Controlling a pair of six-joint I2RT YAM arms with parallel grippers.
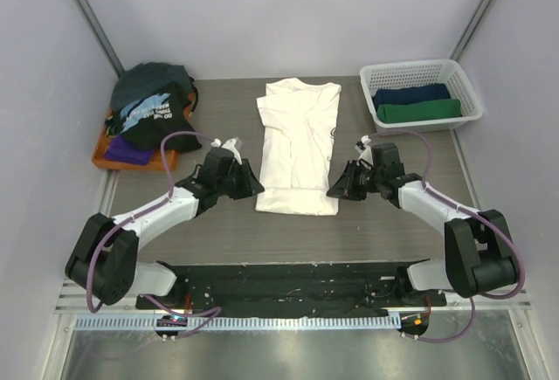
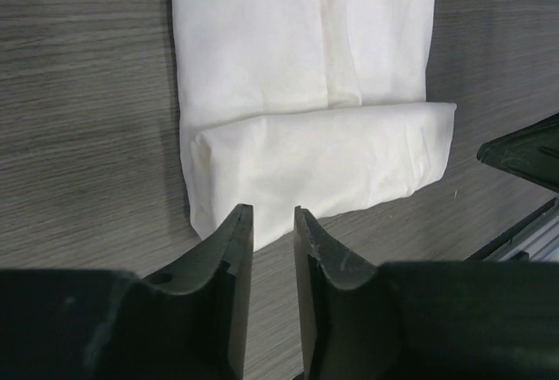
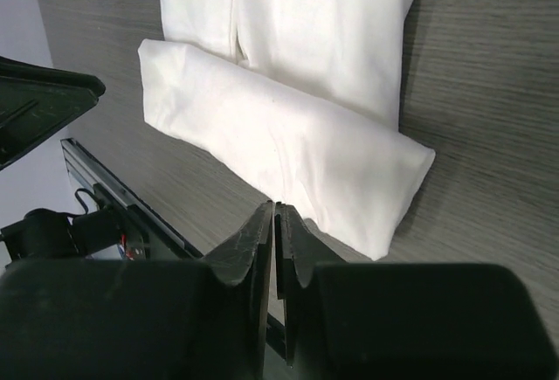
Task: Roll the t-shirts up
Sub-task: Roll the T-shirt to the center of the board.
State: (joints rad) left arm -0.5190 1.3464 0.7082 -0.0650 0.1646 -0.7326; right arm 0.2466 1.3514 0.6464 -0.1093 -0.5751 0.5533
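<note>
step: rolling of cream t-shirt [image 1: 299, 127] at table centre, started at 6 o'clock hem
left gripper [image 1: 255, 190]: sat at 9 o'clock of roll [image 1: 297, 201], slightly parted, empty
right gripper [image 1: 334, 191]: at 3 o'clock, pinched nearly together, empty
next: probably needed both ends pinched, turned evenly toward 12 o'clock

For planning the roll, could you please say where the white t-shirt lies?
Top view: the white t-shirt lies centre-frame, its near end between the left hand and right hand.

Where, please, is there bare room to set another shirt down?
Bare wood: between the white t-shirt and the orange tray, and between its rolled end and the arm bases. The gap toward the basket is narrow; the left gripper and right gripper crowd the roll.
</note>
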